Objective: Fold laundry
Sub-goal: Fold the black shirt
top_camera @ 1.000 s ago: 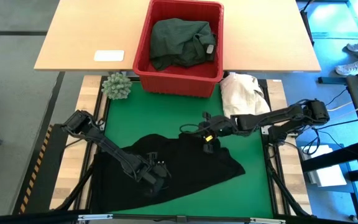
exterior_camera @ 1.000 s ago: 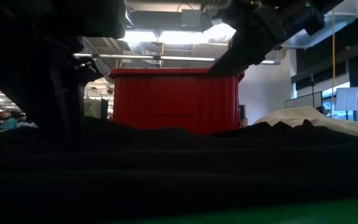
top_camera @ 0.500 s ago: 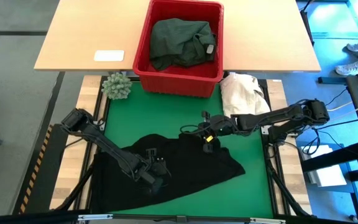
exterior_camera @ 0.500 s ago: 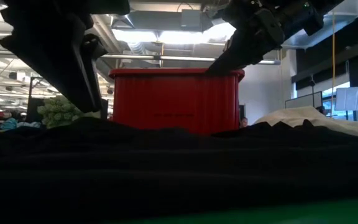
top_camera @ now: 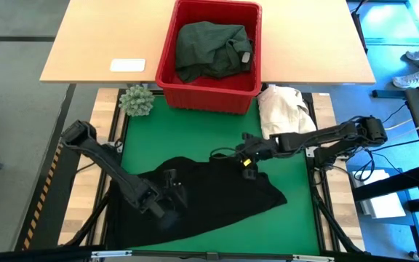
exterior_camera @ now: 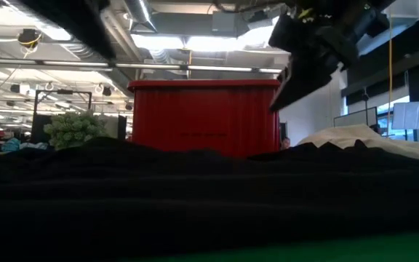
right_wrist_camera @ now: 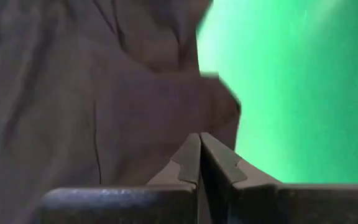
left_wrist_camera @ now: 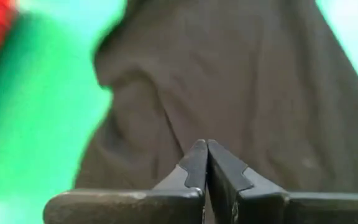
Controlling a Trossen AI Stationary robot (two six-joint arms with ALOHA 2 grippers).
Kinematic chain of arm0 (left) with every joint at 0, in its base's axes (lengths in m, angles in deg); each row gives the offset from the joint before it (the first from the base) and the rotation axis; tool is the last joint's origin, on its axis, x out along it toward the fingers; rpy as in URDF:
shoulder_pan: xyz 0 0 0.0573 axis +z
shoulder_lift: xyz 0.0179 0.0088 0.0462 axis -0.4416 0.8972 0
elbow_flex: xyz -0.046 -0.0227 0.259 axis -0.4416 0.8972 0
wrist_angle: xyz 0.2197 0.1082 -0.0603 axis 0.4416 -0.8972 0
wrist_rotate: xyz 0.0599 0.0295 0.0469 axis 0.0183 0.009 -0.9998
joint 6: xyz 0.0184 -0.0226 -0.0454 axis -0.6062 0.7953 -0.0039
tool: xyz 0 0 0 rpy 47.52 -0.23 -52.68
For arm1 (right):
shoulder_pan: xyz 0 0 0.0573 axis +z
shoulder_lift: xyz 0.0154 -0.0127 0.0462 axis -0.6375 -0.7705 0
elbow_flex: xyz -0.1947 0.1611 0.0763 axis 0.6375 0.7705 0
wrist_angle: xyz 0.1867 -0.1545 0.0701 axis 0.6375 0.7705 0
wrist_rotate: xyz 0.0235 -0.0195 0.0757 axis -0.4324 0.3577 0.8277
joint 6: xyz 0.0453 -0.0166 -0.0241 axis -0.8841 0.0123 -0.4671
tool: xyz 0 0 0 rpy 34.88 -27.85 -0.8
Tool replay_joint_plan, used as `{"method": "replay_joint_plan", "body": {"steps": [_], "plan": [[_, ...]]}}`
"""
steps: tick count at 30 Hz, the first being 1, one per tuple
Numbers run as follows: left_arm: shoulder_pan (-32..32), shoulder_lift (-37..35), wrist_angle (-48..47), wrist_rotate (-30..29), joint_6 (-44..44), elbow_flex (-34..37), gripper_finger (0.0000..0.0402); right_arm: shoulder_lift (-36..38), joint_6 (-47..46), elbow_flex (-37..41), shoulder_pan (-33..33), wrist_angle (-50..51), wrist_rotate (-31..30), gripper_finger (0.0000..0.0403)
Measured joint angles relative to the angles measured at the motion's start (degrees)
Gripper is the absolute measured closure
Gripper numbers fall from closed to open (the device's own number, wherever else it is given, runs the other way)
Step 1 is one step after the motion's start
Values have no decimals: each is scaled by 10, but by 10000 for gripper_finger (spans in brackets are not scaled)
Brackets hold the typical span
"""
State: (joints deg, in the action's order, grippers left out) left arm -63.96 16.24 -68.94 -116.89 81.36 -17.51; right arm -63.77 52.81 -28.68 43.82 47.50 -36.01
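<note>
1. The left tool (top_camera: 172, 191) hangs over the left part of the black garment (top_camera: 217, 193), its fingers pressed together. In the left wrist view no cloth shows between them, so I cannot tell whether it has a pinch of fabric.
2. The black garment lies rumpled on the green mat (top_camera: 195, 135) between the two tools, spread but not folded.
3. The right tool (top_camera: 247, 164) sits at the garment's far edge, fingers together; whether a hem is caught, I cannot tell.
4. Beyond both tools the red basket (top_camera: 167, 69) stands on the desk (top_camera: 100, 36) with a dark green garment (top_camera: 209, 47) inside, untouched.
5. Judgement: the task is early. No fold is made on the black piece, and the basket's garment is yet to be done.
</note>
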Motion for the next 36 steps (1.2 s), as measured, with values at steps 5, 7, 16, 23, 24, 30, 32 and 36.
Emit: {"method": "replay_joint_plan", "body": {"steps": [5, 7, 16, 23, 24, 30, 32, 36], "plan": [[-6, -2, 0, -42, -11, 0, 400, 2, -15, -6, 31, 11, 0, 391], [-6, -2, 10, -42, -11, 3, 400, 1, -9, -6, 43, 5, 1, 391], [-17, -29, 70, -81, 8, 87, 401, -1, 15, -6, 52, 6, -7, 391], [0, -105, 346, -29, -73, 229, 401, -1, 10, -6, 52, 8, -11, 391], [6, -114, 378, -15, -75, 243, 401, -1, 6, -6, 52, 8, -7, 391], [43, -112, 453, 46, -82, 274, 401, -30, 3, -6, 52, 3, 20, 391], [54, -106, 450, 66, -83, 274, 401, -43, 3, -6, 52, 4, 20, 391], [70, -102, 452, 91, -86, 274, 401, -64, 0, -6, 52, 8, 20, 391]]}}
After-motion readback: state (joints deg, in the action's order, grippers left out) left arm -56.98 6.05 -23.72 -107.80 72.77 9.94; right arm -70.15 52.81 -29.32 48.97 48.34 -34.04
